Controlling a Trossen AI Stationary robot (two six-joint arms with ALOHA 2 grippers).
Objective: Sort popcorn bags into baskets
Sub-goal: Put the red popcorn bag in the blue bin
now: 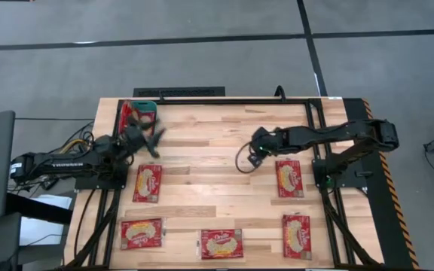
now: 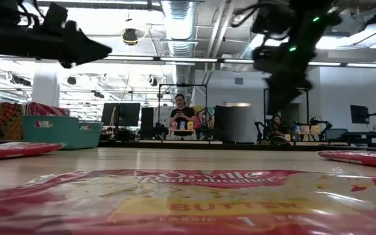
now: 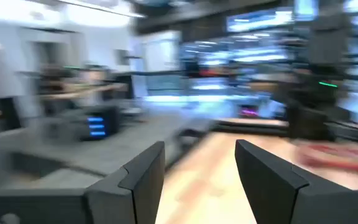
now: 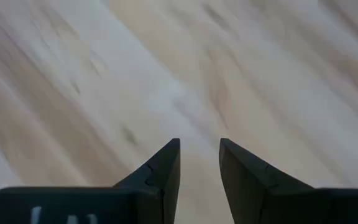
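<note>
**A:** Where is the green basket (image 1: 139,110)?

**B:** It sits at the far left corner of the counter (image 1: 224,162), at about ten o'clock from the middle. Red packets poke up out of it.

**A:** And the left hand (image 1: 154,140)?

**B:** It is in the air just beside the basket, on the side nearer the middle of the counter. Its two dark fingers (image 3: 143,178) are apart, with nothing between them.

**A:** What about the right hand (image 1: 253,156)?

**B:** It hangs over bare wood near the middle of the counter. Its fingers (image 4: 164,169) have a gap between them and hold nothing.

**A:** Where are the popcorn bags?

**B:** Five lie flat on the counter. One bag (image 1: 147,183) is at nine o'clock, just past the left hand. One bag (image 1: 289,178) is at three o'clock, near the right hand. Three more sit along the near edge: a left one (image 1: 142,233), a middle one (image 1: 221,244) and a right one (image 1: 296,235).

**A:** Anybody around?

**B:** A person (image 2: 182,115) is far back in the room.
</note>
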